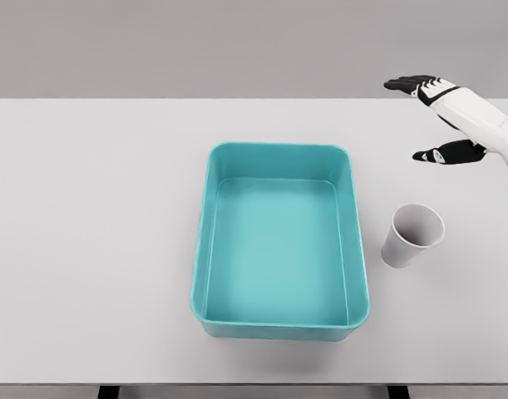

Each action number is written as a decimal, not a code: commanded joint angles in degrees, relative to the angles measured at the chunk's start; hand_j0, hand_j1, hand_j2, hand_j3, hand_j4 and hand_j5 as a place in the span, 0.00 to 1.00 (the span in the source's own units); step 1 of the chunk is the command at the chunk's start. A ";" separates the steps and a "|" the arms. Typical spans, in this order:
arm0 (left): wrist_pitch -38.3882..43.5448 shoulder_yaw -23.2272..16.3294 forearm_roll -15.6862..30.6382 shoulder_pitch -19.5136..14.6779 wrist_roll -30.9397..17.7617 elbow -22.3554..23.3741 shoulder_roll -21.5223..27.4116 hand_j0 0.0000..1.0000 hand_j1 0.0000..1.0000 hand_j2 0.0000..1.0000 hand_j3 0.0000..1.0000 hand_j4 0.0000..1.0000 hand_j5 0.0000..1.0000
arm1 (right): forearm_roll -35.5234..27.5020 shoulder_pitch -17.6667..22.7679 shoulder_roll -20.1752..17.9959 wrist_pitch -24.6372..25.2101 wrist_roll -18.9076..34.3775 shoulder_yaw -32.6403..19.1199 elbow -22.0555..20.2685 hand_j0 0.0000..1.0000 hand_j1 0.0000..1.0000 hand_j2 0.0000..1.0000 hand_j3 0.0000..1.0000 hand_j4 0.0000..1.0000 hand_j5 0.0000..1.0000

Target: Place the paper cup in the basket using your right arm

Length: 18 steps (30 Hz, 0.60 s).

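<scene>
1. Here, in the head view, the white paper cup [412, 235] stands upright on the counter [87, 249]. Its open mouth faces up, and nothing can be seen inside it.
2. The cup is just beside the right wall of the teal basket [359, 249], but it does not touch it. The basket holds nothing.
3. The right hand [432, 116] hangs in the air near the far right corner of the counter. It is behind the cup and well apart from it.
4. Its fingers are spread and loose, with the thumb low and the other fingers high. It grips nothing.
5. The left arm cannot be seen at all.
6. So I think the job is at its very first step: reaching for the cup. The cup is not yet picked up.
7. Next, the hand likely needs to come down and toward the cup, and close around its side.
8. It should go gently, because a light paper cup could tip or get squashed.
9. Then it would lift the cup over the basket wall and let go.
</scene>
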 commanded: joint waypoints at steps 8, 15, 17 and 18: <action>0.00 -0.05 0.00 0.00 -0.01 0.00 0.00 1.00 1.00 1.00 1.00 1.00 1.00 | -25.56 3.51 -11.18 -1.89 0.15 2.67 2.47 1.00 1.00 1.00 1.00 1.00 1.00; 0.00 -0.05 0.00 0.00 -0.01 0.00 0.00 1.00 1.00 1.00 1.00 1.00 1.00 | -41.03 13.71 -17.34 -6.31 -0.29 7.15 10.99 1.00 1.00 1.00 1.00 1.00 1.00; 0.08 -0.05 0.00 0.00 -0.01 0.00 0.00 1.00 1.00 1.00 1.00 1.00 1.00 | -45.52 13.71 -17.87 -6.31 -0.29 11.20 12.23 1.00 1.00 1.00 1.00 1.00 1.00; 0.00 -0.05 0.00 0.00 -0.01 0.00 0.00 1.00 1.00 1.00 1.00 1.00 1.00 | -46.84 13.71 -17.87 -6.31 -0.29 13.04 12.31 1.00 1.00 1.00 1.00 1.00 1.00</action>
